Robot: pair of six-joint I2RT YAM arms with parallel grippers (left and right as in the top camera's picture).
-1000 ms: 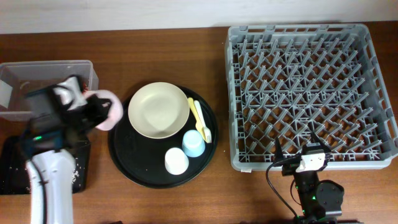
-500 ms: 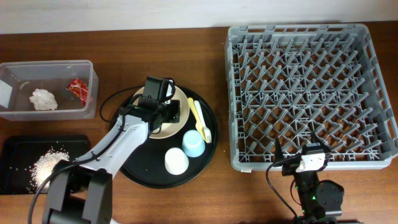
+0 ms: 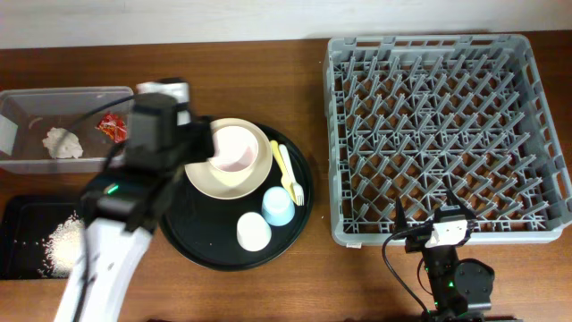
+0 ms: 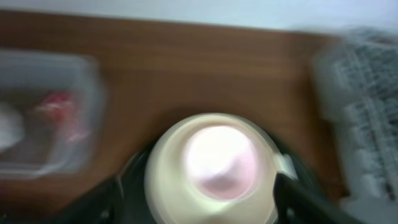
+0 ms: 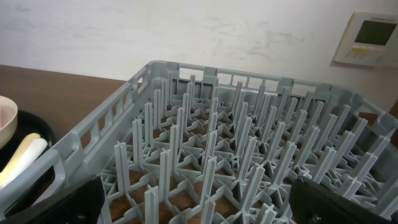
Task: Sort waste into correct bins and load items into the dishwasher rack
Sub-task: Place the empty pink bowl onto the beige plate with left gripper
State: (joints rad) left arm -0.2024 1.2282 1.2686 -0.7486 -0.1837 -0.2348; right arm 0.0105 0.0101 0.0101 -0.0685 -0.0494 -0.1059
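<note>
The small pink bowl (image 3: 234, 148) (image 4: 221, 155) sits inside the cream bowl-plate (image 3: 223, 174) (image 4: 168, 186) on the round black tray (image 3: 201, 234). My left gripper (image 3: 198, 148) (image 4: 199, 183) is blurred, just left of the plate. It is open and holding nothing. A blue cup (image 3: 278, 207), a white cup (image 3: 254, 232) and the white fork and yellow spoon (image 3: 288, 170) lie on the same tray. My right gripper (image 3: 431, 213) (image 5: 202, 205) stands open at the front edge of the grey dishwasher rack (image 3: 451, 134) (image 5: 249, 124).
The clear box (image 3: 67, 98) at far left holds the white napkin (image 3: 61, 141) and the red wrapper (image 3: 112, 126). Below it, the shallow black tray (image 3: 22, 224) holds the rice heap (image 3: 64, 240). Bare wood lies between the round tray and the rack.
The left arm carried the pink bowl from over the bins to the cream plate, let go of it there, and has drawn back to the left. The right arm has not moved.
</note>
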